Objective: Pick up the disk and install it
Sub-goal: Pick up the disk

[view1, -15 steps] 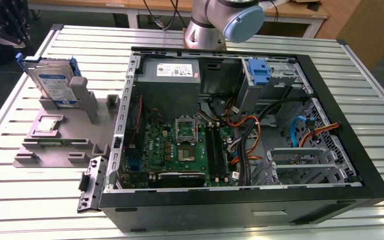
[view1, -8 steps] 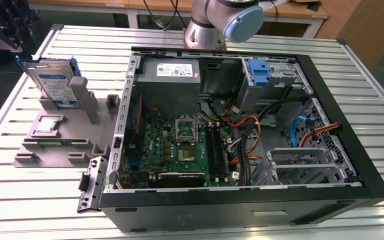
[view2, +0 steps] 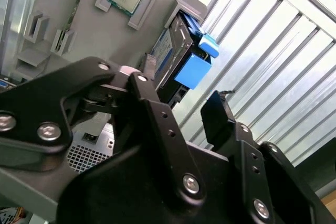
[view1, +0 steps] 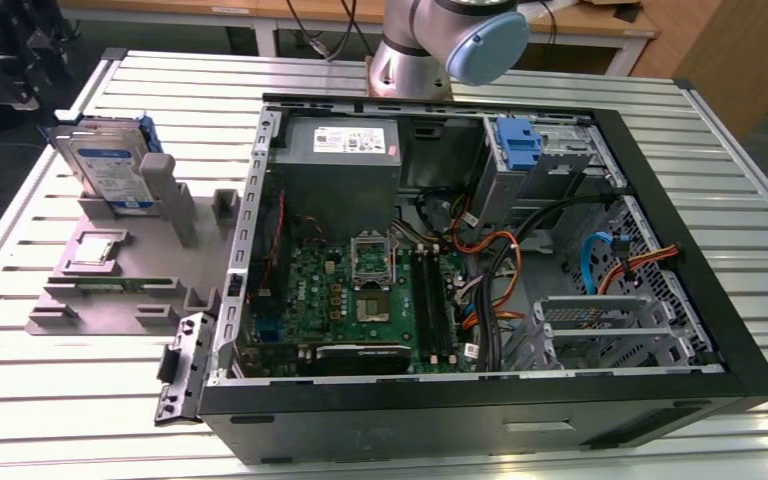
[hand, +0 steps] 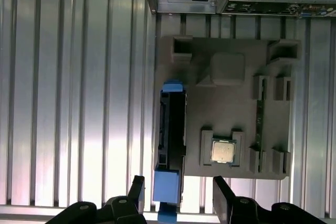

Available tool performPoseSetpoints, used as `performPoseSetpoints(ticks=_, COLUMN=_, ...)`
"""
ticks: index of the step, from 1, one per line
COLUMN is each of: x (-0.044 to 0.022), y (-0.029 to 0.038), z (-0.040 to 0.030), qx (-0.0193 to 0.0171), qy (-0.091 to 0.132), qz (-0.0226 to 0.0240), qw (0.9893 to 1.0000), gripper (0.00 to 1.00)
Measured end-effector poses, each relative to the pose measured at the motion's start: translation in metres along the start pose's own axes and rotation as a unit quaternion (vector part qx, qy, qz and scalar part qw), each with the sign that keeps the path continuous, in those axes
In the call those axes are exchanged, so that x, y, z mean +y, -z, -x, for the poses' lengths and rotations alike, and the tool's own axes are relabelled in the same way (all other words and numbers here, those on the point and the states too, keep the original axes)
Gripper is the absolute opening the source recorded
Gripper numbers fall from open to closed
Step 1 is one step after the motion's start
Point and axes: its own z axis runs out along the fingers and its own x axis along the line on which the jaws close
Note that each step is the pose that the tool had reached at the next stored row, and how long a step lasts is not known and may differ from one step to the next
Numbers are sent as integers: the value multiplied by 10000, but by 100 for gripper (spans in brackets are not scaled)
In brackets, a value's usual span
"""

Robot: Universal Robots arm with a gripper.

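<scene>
The open computer case [view1: 747, 372] holds a motherboard [view1: 344, 300] and power supply [view1: 344, 140]. At the exterior view's left, a grey fixture [view1: 137, 285] holds the disk [view1: 104, 165] upright in its far slot, with a processor chip [view1: 99, 251] nearer. The gripper [hand: 177, 184] hangs above the disk, fingers half open.

Blue-framed silver-grey disk [view1: 105, 170], matte grey holder [view1: 117, 300], ribbed silver table [view1: 77, 400], green motherboard [view1: 337, 292], black case [view1: 464, 415]

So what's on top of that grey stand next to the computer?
The disk stands on edge in a slot of the stand, and a small chip lies flat in a pocket. The disk's bottom edge, down in the slot, is hidden.
</scene>
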Motion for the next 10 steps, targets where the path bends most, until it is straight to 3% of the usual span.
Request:
performPoseSetpoints(ticks=1, x=0, y=0, z=0, qx=-1, qy=0, qz=0, qw=10000, gripper=64)
performPoseSetpoints(ticks=6, x=1, y=-3, z=0, qx=-20, qy=0, qz=0, qw=10000, gripper=64)
performPoseSetpoints(ticks=8, x=0, y=-11, z=-1, qx=-62, qy=0, qz=2, qw=10000, gripper=64)
performPoseSetpoints(ticks=10, x=-2, y=-21, z=-2, qx=-130, qy=1, qz=18, qw=9999, gripper=64)
